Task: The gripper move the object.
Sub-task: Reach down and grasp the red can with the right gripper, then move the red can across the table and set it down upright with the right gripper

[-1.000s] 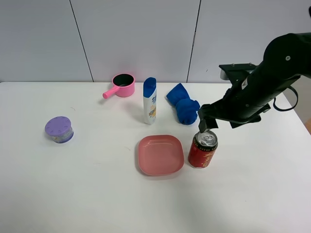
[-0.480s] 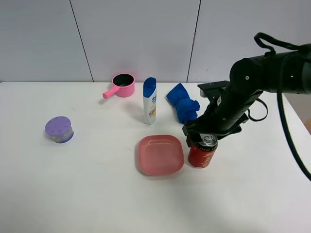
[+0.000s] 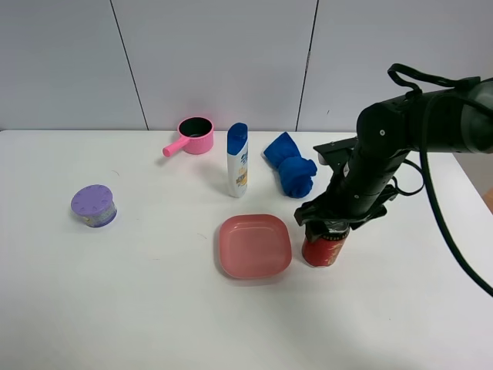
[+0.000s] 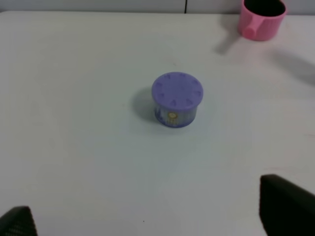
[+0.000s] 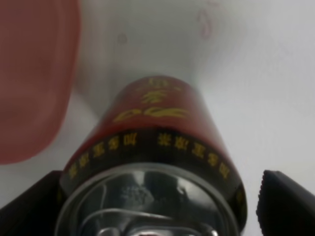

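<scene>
The gripper point(image 3: 327, 229) is straddling the can point(image 3: 322, 253), jaws apart either side of its top, at three o'clock from the plate point(image 3: 254, 247).

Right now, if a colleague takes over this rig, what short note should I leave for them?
Right end effector: open, fingers on either side of the top of the red can. The wrist view shows a gap at one finger, so the can is not gripped yet.
Left end effector: open, idle above the table near the purple container.
Can: upright on the table, just beside the pink plate, not on it.
Done: the approach.
Left: close on the can, lift it and move it. The pictures do not show where it should go.
</scene>
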{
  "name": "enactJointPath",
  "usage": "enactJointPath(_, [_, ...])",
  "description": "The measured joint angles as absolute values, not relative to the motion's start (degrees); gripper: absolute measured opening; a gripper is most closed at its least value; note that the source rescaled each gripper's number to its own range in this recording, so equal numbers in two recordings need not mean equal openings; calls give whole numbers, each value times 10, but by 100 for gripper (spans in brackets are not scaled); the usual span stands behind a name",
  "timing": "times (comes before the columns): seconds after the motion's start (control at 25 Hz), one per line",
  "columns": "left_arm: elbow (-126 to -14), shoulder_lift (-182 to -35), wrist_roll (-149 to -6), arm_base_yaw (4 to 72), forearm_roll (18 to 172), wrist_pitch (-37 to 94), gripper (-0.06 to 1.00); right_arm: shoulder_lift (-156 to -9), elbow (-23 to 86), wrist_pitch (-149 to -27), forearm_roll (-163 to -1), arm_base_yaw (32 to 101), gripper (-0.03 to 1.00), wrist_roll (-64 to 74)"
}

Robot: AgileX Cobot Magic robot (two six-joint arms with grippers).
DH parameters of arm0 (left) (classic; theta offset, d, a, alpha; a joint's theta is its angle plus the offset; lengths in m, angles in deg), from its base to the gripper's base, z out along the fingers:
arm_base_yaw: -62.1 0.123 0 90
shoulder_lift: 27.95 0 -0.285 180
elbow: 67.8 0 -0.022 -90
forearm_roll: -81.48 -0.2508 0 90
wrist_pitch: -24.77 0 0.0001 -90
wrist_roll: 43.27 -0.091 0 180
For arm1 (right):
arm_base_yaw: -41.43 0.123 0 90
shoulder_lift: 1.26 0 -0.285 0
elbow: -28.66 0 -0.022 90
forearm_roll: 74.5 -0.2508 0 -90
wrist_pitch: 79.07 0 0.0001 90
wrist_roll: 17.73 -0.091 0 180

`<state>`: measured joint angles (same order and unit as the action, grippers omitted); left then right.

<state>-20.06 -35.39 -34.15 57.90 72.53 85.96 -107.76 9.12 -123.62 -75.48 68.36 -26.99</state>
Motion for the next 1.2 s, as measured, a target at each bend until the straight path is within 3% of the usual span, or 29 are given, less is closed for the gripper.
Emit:
enactJointPath(0.08, [-201, -354, -342, 579, 725, 860, 100, -1078, 91, -1240, -755, 684, 60, -270])
enactJointPath(0.12, [-201, -354, -342, 579, 725, 860, 100, -1078, 91, -1240, -755, 684, 53, -270])
enactJointPath(0.16, [-201, -354, -342, 579, 725, 860, 100, -1078, 91, -1241, -755, 684, 40, -270])
enactJointPath(0.2, [-201, -354, -342, 579, 725, 860, 100, -1078, 91, -1243, -756, 684, 13, -270])
enactJointPath(0.24, [-201, -354, -342, 579, 725, 860, 100, -1078, 91, -1243, -756, 684, 0, -270])
enactJointPath(0.72, [-201, -354, -342, 579, 725, 859, 100, -1055, 108, -1239, -796, 686, 0, -245])
enactJointPath(0.96, [-201, -354, -342, 579, 725, 859, 100, -1023, 267, -1323, -836, 737, 0, -225])
enactJointPath(1.2, [-201, -354, -342, 579, 725, 859, 100, -1098, 449, -1413, -825, 800, 0, -244])
